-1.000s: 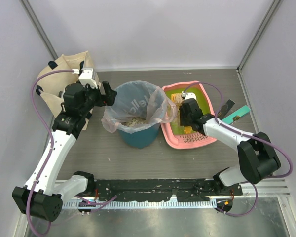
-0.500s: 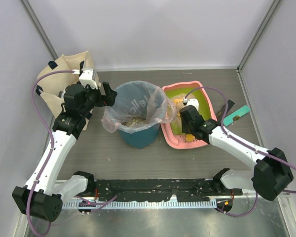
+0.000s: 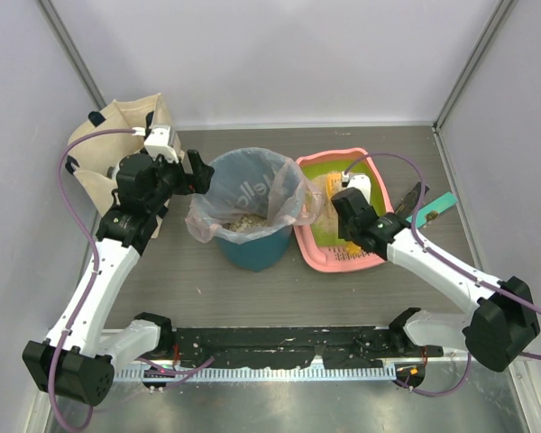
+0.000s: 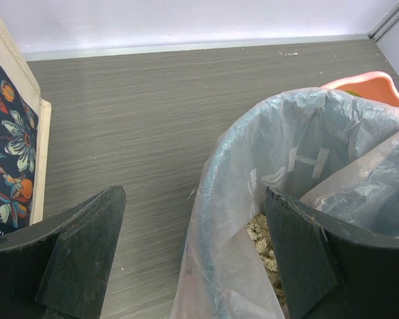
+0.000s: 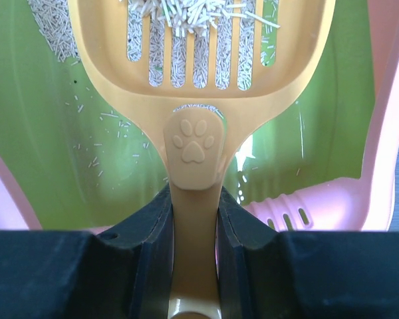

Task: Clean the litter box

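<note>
R hand [image 5: 193,207] clamps scoop [image 5: 199,113] (litter [image 5: 186,12] in it) over litter box [image 5: 379,133]; L hand [image 4: 193,196] wide open.

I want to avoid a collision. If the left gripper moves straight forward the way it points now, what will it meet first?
Most likely the clear bag lining the bin: its near edge lies just ahead of the open left gripper. Depth is hard to judge.

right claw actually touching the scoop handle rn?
Touching. The right wrist view shows the right claw shut on the orange scoop: both fingers press against the handle's sides with no gap.
</note>
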